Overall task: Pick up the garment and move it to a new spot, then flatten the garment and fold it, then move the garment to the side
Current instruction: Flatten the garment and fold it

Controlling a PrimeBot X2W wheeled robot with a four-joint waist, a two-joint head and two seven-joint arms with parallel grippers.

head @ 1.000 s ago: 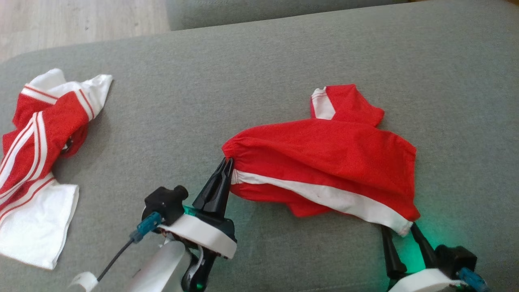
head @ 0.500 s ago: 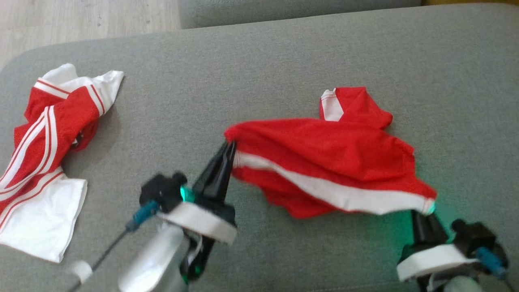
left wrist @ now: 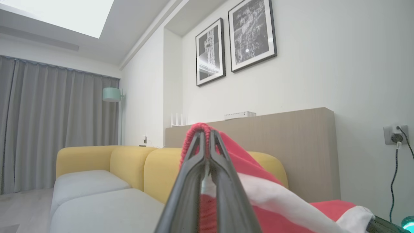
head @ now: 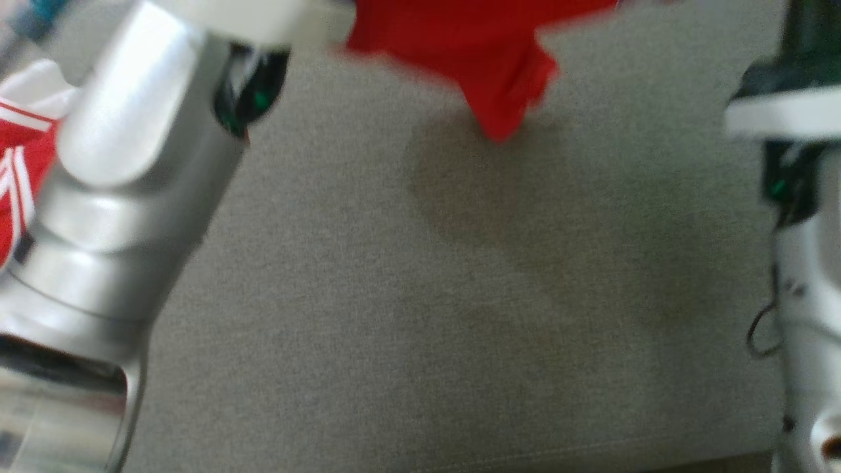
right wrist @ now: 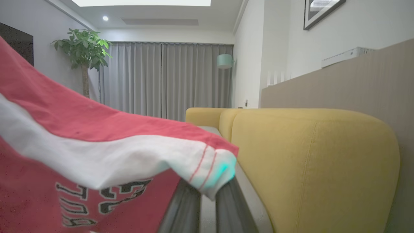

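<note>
The garment [right wrist: 81, 129] hides the right jaws' tips.

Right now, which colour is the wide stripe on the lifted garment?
The stripe is white, on the red garment; best seen in the right wrist view.

Lifted: garment [head: 460, 46] off cushion [head: 460, 295]; right end effector [right wrist: 206, 201] clamped onto it.

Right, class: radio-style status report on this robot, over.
Both shut: left gripper, right gripper, each pinching garment edge. It hangs above grey cushion. Second garment off to left.
</note>
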